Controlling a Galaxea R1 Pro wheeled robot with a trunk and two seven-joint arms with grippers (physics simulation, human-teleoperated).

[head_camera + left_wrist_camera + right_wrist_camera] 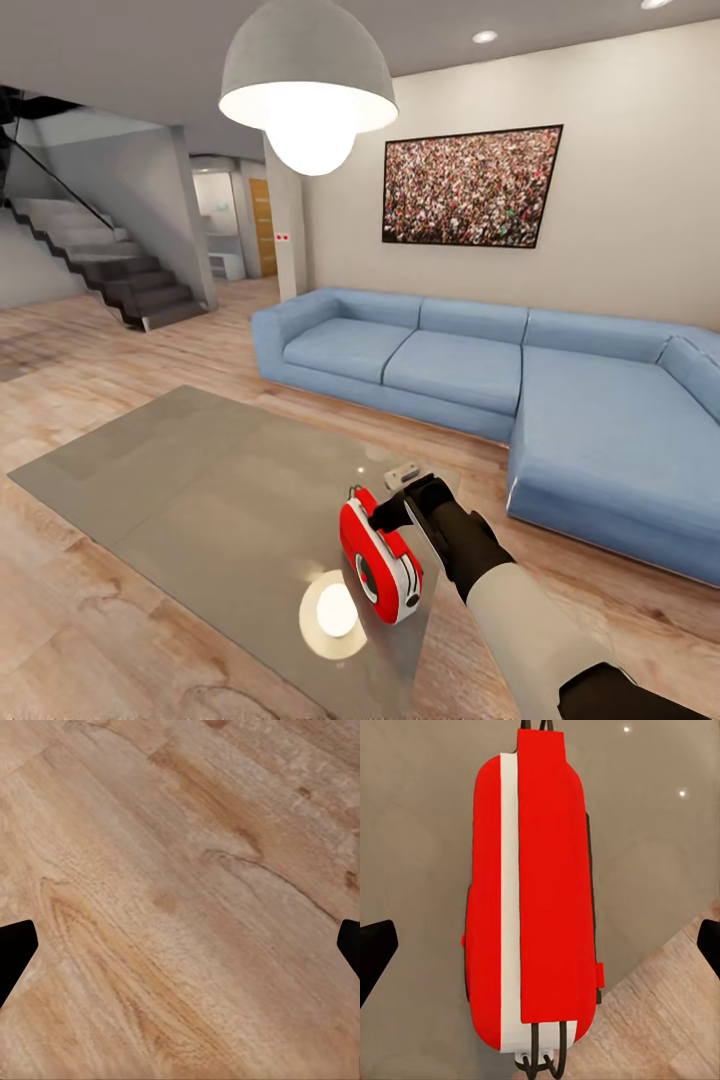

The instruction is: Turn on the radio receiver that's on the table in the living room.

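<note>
Radio receiver [380, 556] stands upright on its edge near the table [200, 500] corner closest to the robot, red body, white edge band, round dial face turned toward the camera side, thin loop handle [540, 1061] at its ends. Table is the low grey glossy one, reflecting the dome pendant lamp [308, 85] as a bright spot just beside the radio. Small white gadget [403, 473] lies further back on the table, near the right hand; not the target.

Right hand [418, 500] hovers just above and behind the radio's top edge, forearm reaching in from the lower right. Right wrist view looks straight down on the radio's narrow top, the two fingertips [375, 952] far out at either side of the frame, so right hand is spread wide and holds nothing. Contact with the radio cannot be told from here; likely close over it rather than pressing. Placement reads as lined up for a grasp across the narrow body, not a push on the top.

Left hand [180, 952] also wide, empty, pointing at bare wood floor [180, 870], parked out of the way.

Blue sectional sofa [500, 380] and framed crowd picture [470, 187] sit behind. Switch-on step judged not yet done.
</note>
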